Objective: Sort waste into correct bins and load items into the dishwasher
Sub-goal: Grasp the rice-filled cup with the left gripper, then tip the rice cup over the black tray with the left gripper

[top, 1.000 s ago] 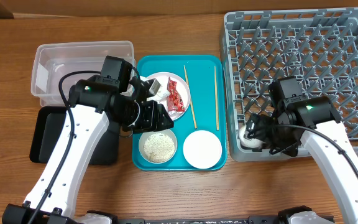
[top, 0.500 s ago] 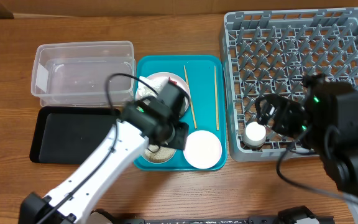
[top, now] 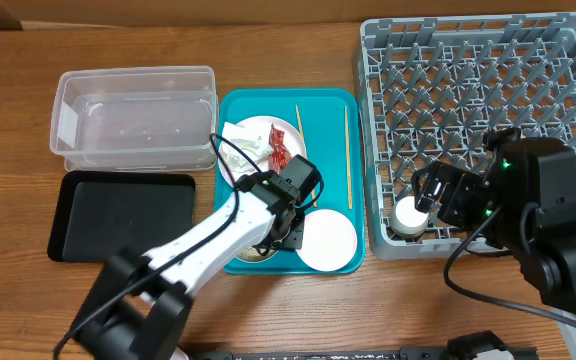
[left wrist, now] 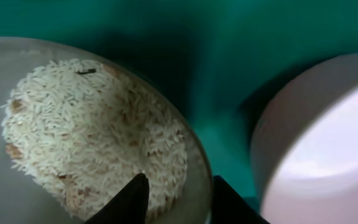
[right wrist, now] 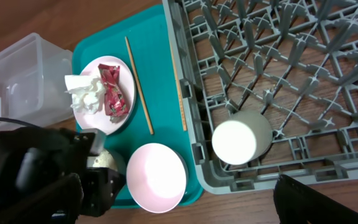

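Observation:
My left gripper (left wrist: pixel 179 193) is open and low over the bowl of rice grains (left wrist: pixel 92 124); one finger rests on the rice and the other sits outside the bowl's rim. In the overhead view the left arm (top: pixel 278 205) hides most of that bowl. The empty pale bowl (top: pixel 326 240) stands just to its right. The plate (top: pixel 258 128) holds the white napkin (top: pixel 243 145) and red wrapper (top: pixel 281 152). Two chopsticks (top: pixel 301 150) (top: pixel 348 158) lie on the teal tray. The white cup (top: pixel 411 215) stands in the grey dish rack (top: pixel 488 60). My right gripper (top: pixel 438 195) is open and empty beside the cup.
The clear tub (top: pixel 133 72) sits at the back left and the black tray (top: pixel 118 215) lies in front of it. The teal tray (top: pixel 288 95) lies between them and the rack. The rack's front left wall (right wrist: pixel 194 149) stands close to the empty bowl.
My left gripper moved down to the rice bowl. My right gripper rose from beside the cup in the rack.

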Robot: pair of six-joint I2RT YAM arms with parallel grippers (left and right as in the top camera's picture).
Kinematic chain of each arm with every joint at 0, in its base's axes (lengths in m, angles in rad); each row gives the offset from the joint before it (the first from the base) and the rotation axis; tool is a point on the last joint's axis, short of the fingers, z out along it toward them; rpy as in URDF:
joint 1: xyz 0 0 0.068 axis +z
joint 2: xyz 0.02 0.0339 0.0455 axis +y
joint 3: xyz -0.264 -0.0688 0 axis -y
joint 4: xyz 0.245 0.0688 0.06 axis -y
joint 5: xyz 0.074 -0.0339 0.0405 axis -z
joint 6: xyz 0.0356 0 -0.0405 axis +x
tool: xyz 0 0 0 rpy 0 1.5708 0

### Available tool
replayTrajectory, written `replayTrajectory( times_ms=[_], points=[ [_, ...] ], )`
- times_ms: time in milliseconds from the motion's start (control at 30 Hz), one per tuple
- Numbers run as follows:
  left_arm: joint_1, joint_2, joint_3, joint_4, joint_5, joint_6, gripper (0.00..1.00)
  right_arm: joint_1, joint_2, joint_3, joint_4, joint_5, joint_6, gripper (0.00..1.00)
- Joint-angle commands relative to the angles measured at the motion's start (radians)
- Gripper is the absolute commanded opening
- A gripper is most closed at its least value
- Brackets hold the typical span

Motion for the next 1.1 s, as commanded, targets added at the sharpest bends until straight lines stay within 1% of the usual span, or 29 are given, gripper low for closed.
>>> replayTrajectory(
  times_ms=[0,67,133,233,367,400,533,633,733,800,833,867,900,967,1067],
  points=[
    [0.000,0.053,-0.008,0.000,-0.001,0.021,0.26,0.005,0.010,0.013,0.003,0.009,-0.006,1.00],
    [0.006,0.065,-0.008,-0.001,-0.003,0.011,0.04,0.005,0.013,0.013,0.003,0.009,-0.006,1.00],
    [0.016,0.056,-0.001,-0.011,-0.002,-0.025,0.04,0.005,0.013,0.013,0.002,0.009,-0.006,1.00],
    [0.028,0.020,0.029,-0.043,0.021,-0.028,0.04,0.005,0.013,0.013,0.002,0.009,-0.006,1.00],
    [0.060,-0.074,0.100,-0.098,0.144,0.037,0.04,0.005,0.013,0.013,0.001,0.009,-0.007,1.00],
    [0.073,-0.097,0.114,-0.112,0.156,0.039,0.04,0.005,0.013,0.013,0.000,0.009,-0.006,1.00],
    [0.183,-0.216,0.151,-0.150,0.204,0.052,0.04,0.005,0.013,0.013,-0.003,0.009,-0.006,1.00],
    [0.328,-0.281,0.151,-0.164,0.336,0.110,0.04,0.005,0.013,0.013,-0.006,0.009,-0.006,1.00],
    [0.507,-0.295,0.150,-0.198,0.542,0.216,0.04,0.005,0.013,0.013,-0.008,0.009,-0.006,1.00],
    [0.657,-0.282,0.148,-0.242,0.698,0.314,0.04,0.005,0.013,0.013,-0.008,0.009,-0.006,1.00],
    [0.769,-0.261,0.148,-0.287,0.801,0.403,0.04,0.005,0.013,0.013,-0.008,0.009,-0.006,1.00],
    [0.883,-0.229,0.148,-0.347,0.902,0.517,0.04,0.005,0.013,0.013,-0.008,0.009,-0.006,1.00],
    [0.904,-0.221,0.148,-0.357,0.915,0.536,0.04,0.005,0.013,0.013,-0.008,0.009,-0.006,1.00],
    [1.001,-0.172,0.148,-0.412,0.976,0.650,0.04,0.005,0.013,0.013,-0.008,0.009,-0.006,1.00],
    [1.104,-0.087,0.148,-0.452,1.022,0.774,0.04,0.005,0.013,0.013,-0.008,0.009,-0.006,1.00]
  ],
)
